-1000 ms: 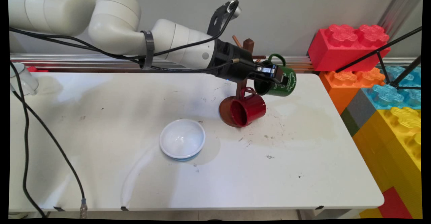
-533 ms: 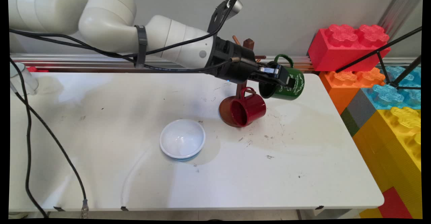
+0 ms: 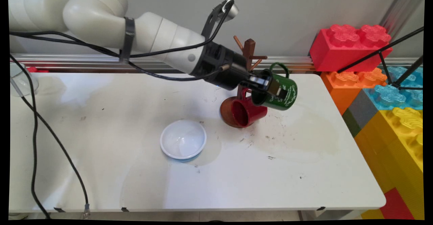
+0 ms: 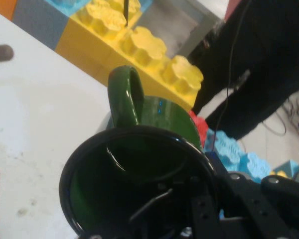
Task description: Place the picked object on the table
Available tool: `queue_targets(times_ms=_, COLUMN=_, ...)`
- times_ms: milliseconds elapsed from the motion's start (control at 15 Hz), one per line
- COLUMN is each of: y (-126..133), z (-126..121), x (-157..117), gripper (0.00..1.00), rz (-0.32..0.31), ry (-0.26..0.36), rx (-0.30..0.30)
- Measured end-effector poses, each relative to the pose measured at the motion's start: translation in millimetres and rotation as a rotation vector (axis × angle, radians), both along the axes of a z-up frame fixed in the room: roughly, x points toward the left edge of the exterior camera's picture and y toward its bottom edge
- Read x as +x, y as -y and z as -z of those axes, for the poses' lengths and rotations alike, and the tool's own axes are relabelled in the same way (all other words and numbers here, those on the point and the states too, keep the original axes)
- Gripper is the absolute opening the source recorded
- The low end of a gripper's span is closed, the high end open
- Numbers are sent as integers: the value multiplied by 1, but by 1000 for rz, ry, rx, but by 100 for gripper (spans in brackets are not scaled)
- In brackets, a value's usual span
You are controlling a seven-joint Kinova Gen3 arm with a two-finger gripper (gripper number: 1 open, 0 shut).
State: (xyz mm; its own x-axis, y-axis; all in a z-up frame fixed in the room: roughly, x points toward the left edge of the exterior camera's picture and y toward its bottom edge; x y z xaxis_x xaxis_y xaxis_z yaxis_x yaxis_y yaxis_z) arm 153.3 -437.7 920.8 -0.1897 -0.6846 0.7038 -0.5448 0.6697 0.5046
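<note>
The gripper (image 3: 270,86) is hanging in the air over the far right part of the white table (image 3: 304,171), w/ its fingers closed on the rim of a green mug (image 3: 282,91), one finger inside the mouth and one outside on the wall. The mug is being held clear of the table, tipped on its side, w/ its mouth facing the arm and its handle pointing up and toward the wall. In the hand view the green mug (image 4: 139,184) is filling the lower middle, dark inside, w/ the handle sticking up at the top and the gripper (image 4: 199,219) linkage crossing its rim at bottom right. Just left of and below the held mug, a red mug (image 3: 248,111) is hanging mouth-forward by its handle on a brown wooden mug stand (image 3: 249,50), whose round base is sitting on the table; the green mug is overlapping the red one in the main view, contact can't be told. A white bowl (image 3: 183,139) is sitting upright on the table, well apart to the front left. Big toy bricks (image 3: 379,83) in red, orange, blue and yellow are standing stacked past the table's right edge.
</note>
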Motion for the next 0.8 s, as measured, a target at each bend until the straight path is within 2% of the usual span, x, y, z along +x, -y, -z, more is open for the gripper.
queue_targets(times_ms=800, y=-15, z=-36, x=12, gripper=0, rz=228, ry=208, rx=-97)
